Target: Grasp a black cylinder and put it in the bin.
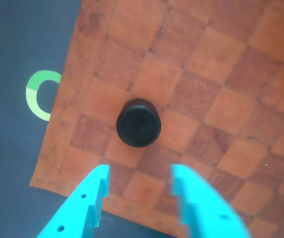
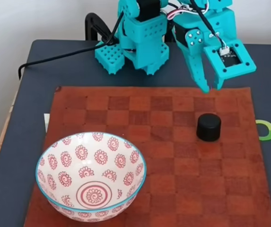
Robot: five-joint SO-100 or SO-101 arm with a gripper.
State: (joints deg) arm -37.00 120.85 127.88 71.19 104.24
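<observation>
Other view: my gripper (image 1: pixel 138 186) enters from the bottom edge with its two turquoise fingers slightly open and nothing between them. The black cylinder (image 1: pixel 139 123) stands upright on the checkered mat (image 1: pixel 221 74), directly ahead of the jaws and centred on the gap, but apart from both fingertips. Its axis is vertical; I see its flat round top. The gap is narrower than the cylinder, so I judge that the jaws must open wider before a straight advance and descent would bracket it. A green ring marking (image 1: pixel 38 94) lies on the dark table (image 1: pixel 18 39) to the left of the mat.

Fixed view: my gripper (image 2: pixel 210 86) hangs above the far edge of the mat (image 2: pixel 149 156), on the right side, jaws parted and pointing down, holding nothing. The black cylinder (image 2: pixel 208 126) sits on the mat nearer the camera than the gripper, almost in line below it. The bowl (image 2: pixel 55 153) that serves as the bin rests on the near left part of the mat, well apart from the cylinder. It contains nothing; its red patterned interior is fully exposed. I judge that the carry will run leftward and toward the near edge.
</observation>
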